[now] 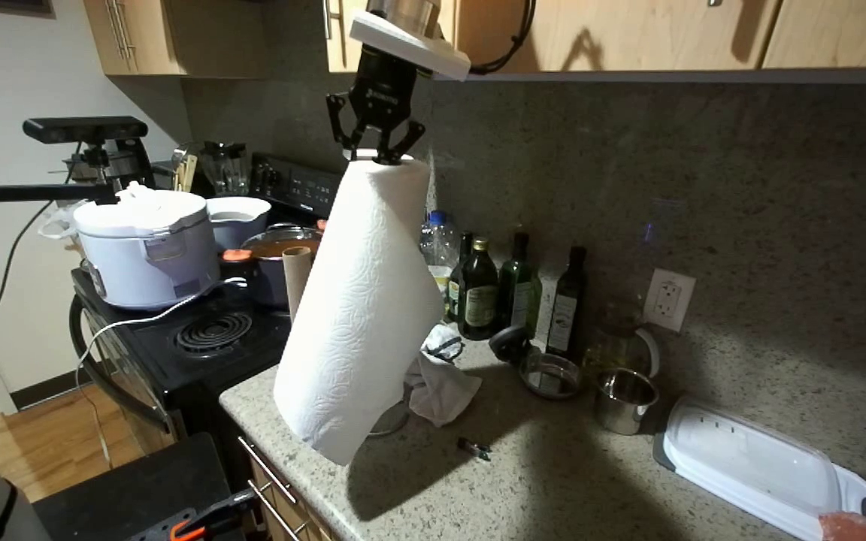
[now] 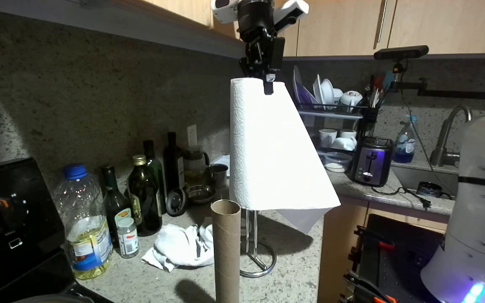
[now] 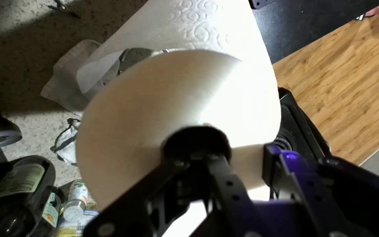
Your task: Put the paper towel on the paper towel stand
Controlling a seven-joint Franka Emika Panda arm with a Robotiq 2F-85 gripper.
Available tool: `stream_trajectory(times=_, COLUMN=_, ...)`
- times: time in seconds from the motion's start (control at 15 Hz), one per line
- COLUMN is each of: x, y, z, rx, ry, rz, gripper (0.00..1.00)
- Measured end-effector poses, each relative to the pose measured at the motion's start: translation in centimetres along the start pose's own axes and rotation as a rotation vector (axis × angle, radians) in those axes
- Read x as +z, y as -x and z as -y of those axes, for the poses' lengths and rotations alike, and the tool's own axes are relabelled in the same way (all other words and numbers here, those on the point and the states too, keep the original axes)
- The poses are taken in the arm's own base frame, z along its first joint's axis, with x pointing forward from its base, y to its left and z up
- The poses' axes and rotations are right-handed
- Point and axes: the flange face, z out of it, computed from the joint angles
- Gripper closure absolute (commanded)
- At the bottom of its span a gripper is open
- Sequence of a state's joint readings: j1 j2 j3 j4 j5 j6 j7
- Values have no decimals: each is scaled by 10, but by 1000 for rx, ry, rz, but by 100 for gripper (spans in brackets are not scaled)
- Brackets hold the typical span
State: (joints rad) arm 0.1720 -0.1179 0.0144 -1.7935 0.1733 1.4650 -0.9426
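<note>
Fingers [image 2: 268, 87]: clamped on the top wall of the paper towel roll [image 2: 263, 147], one in its hollow, one outside, as the exterior views best show. Roll: held above the bench [image 1: 433, 511], long axis near upright, gripped end up, loose sheet [image 2: 305, 181] flaring. Stand [image 2: 255, 235]: rods showing below the roll; inside or behind it, cannot tell. Toaster [image 2: 373, 162]: far, in an exterior view only.

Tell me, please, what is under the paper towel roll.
An exterior view shows the lower part of the metal stand below the paper towel roll. The roll covers the stand's top; I cannot tell whether it is inside.
</note>
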Motion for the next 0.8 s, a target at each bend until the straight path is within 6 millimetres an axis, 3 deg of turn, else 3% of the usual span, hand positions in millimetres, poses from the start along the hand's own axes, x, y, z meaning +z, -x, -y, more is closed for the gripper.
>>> stream_trajectory(times=0.8, x=36, y=5, z=-17, rx=-64, ry=-61, rz=29, gripper=93)
